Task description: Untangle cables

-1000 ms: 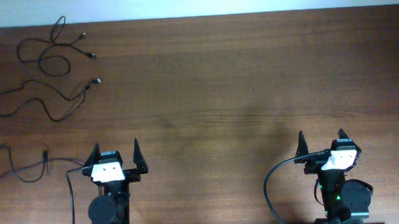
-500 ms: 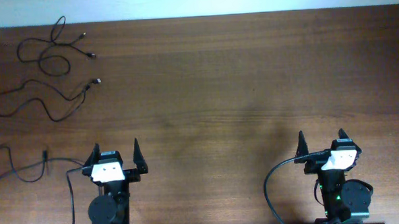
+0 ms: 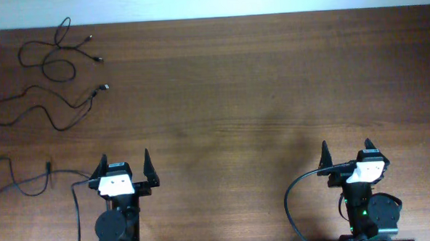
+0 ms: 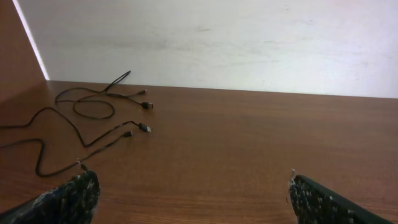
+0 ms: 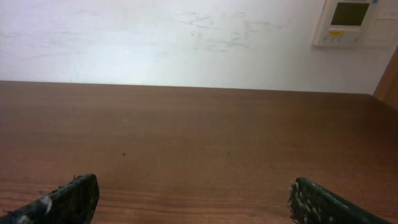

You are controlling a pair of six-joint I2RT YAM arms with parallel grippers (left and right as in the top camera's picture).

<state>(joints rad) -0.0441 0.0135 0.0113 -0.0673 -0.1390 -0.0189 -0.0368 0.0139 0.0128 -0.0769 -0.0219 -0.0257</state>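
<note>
Left claw (image 3: pixel 124 156) and right claw (image 3: pixel 346 144) gape wide and empty at the bottom of the frame. The cables (image 3: pixel 99 88) lie upper left on the table (image 3: pixel 235 83), seemingly apart. A careless sweep could drag one across another.

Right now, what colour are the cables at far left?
The cables are black, some plugs silver-tipped; left wrist view shows it best.

Worktop (image 3: pixel 272 96): brown wood grain, smooth, faint satin sheen. Cables (image 4: pixel 147 105): thin black matt sheath; some plug tips silver metal. Finger pads (image 4: pixel 74 193): black, rough, pale-speckled texture. Wall (image 5: pixel 155 43): white, matt, scuffed.
</note>
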